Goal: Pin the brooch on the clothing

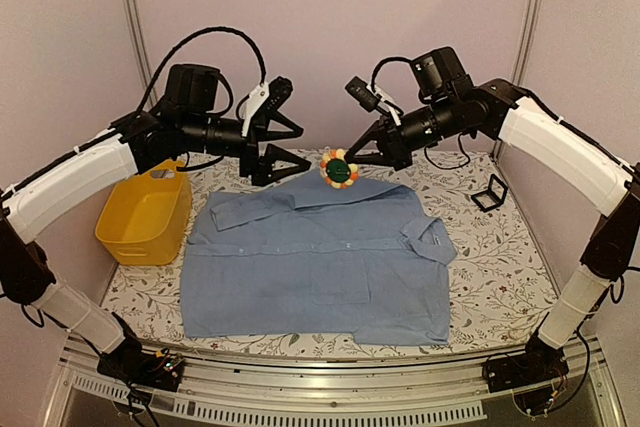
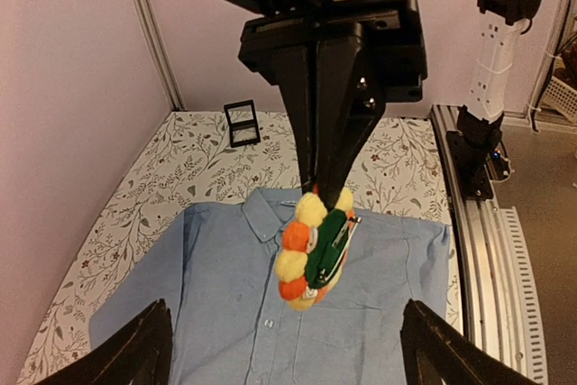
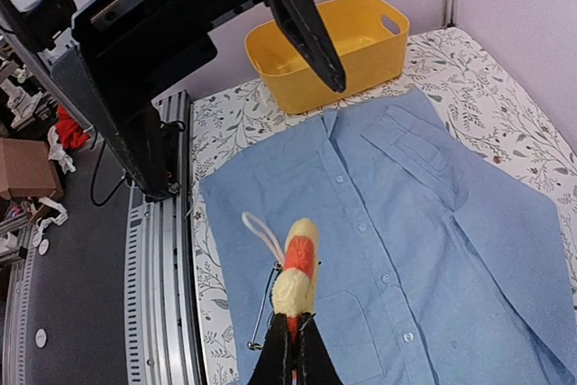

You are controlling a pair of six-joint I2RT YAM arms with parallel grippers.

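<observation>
The brooch (image 1: 339, 169), a small flower of yellow and orange petals with a green back, hangs in the air above the clothing (image 1: 320, 257), a light blue shirt spread flat on the table. My right gripper (image 1: 352, 158) is shut on the brooch's edge. In the right wrist view the brooch (image 3: 296, 268) stands edge-on above the fingertips (image 3: 281, 353), its pin wire swung out to the left. My left gripper (image 1: 303, 145) is open just left of the brooch. In its wrist view the green back (image 2: 326, 250) with the metal pin faces it, between the wide-set fingers (image 2: 135, 353).
A yellow plastic basket (image 1: 145, 215) stands at the left edge of the table beside the shirt's sleeve. A small black square frame (image 1: 490, 192) lies at the back right. The table has a floral cloth; pale walls close off the back and sides.
</observation>
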